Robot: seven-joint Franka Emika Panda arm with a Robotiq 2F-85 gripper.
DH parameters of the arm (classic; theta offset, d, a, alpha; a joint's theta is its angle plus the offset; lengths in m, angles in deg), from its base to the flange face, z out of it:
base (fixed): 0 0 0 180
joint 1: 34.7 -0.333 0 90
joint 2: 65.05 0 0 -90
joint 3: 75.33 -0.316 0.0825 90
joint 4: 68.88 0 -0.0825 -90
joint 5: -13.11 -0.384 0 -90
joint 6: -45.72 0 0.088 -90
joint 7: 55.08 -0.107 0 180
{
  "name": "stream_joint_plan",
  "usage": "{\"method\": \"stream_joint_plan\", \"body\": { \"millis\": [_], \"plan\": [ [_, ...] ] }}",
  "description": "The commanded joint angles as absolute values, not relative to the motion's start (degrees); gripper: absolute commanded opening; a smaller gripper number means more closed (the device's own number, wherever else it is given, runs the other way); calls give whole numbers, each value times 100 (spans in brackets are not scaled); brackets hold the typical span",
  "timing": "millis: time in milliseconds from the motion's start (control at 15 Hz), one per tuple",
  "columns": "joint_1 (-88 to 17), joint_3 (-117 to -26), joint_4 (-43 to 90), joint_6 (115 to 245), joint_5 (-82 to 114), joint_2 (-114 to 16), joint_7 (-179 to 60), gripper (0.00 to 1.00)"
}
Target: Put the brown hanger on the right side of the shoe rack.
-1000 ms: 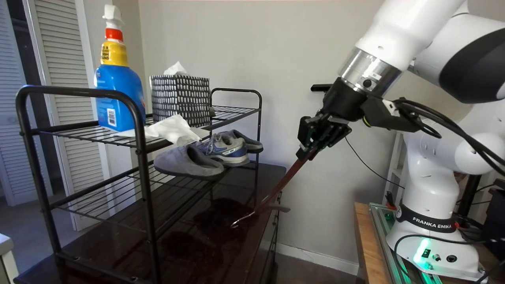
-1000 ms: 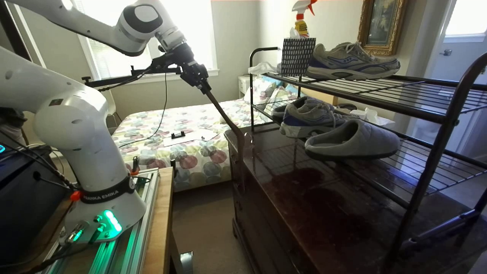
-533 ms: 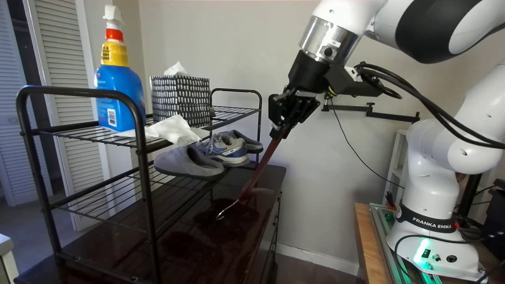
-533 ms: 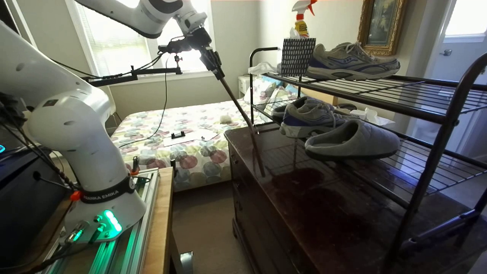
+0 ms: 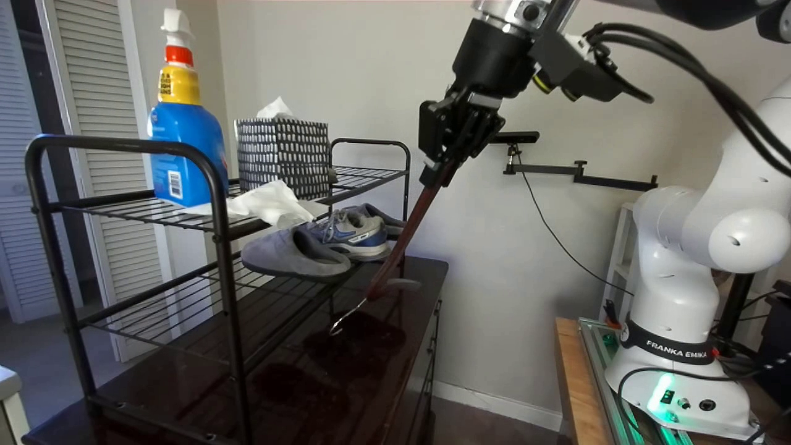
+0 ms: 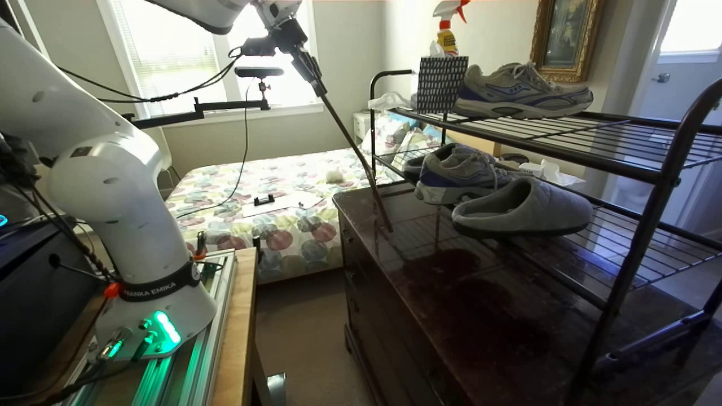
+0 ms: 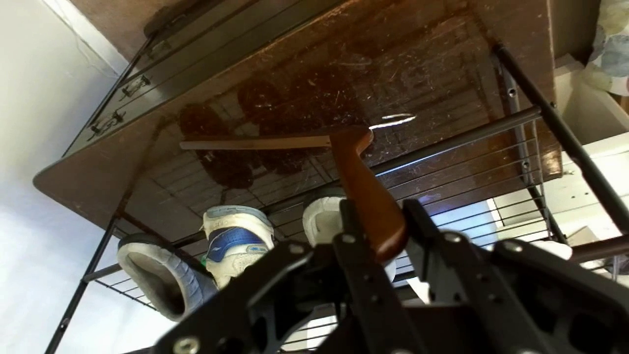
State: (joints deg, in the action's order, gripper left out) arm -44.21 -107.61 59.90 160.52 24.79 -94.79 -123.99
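The brown hanger (image 5: 401, 253) is held at one end by my gripper (image 5: 437, 176) and slants down from it, its metal hook hanging over the cabinet top beside the shoe rack (image 5: 230, 309). An exterior view also shows the hanger (image 6: 352, 144), the gripper (image 6: 320, 90) and the rack's upper front rail (image 6: 564, 153). In the wrist view the hanger's rounded end (image 7: 361, 182) sits between the two fingers, and the rack's lower rail (image 7: 457, 142) runs behind it. The far arm of the hanger points away from the rack. The hanger looks apart from the rack.
A spray bottle (image 5: 188, 142), a tissue box (image 5: 284, 154) and a sneaker (image 6: 519, 93) stand on the top shelf. Slippers (image 5: 293, 253) and another sneaker (image 5: 355, 235) sit on the lower shelf. The rack stands on a glossy dark-brown cabinet (image 5: 346, 383).
My gripper has carried the hanger toward the rack, then raised it a little. The hook has moved a little farther in over the cabinet's top. The rack and shoes have not moved.
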Motion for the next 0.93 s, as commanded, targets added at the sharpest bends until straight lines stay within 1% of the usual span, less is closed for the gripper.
{"method": "stream_joint_plan", "body": {
  "millis": [0, 133, 333, 400, 467, 800, 867],
  "plan": [
    [-4696, -10669, 5763, 15367, 2360, -9855, -12550, 7],
    [-4728, -10677, 5703, 15115, 2408, -10001, -12680, 7],
    [-4798, -10531, 5708, 15109, 2334, -10058, -12454, 7],
    [-4730, -10670, 5745, 15172, 2477, -10016, -12575, 7],
    [-4732, -10657, 5745, 15172, 2476, -10026, -12570, 26],
    [-4735, -10665, 5753, 15172, 2479, -9992, -12572, 26],
    [-4687, -10608, 5732, 15152, 2491, -10078, -12629, 7]
  ]
}}
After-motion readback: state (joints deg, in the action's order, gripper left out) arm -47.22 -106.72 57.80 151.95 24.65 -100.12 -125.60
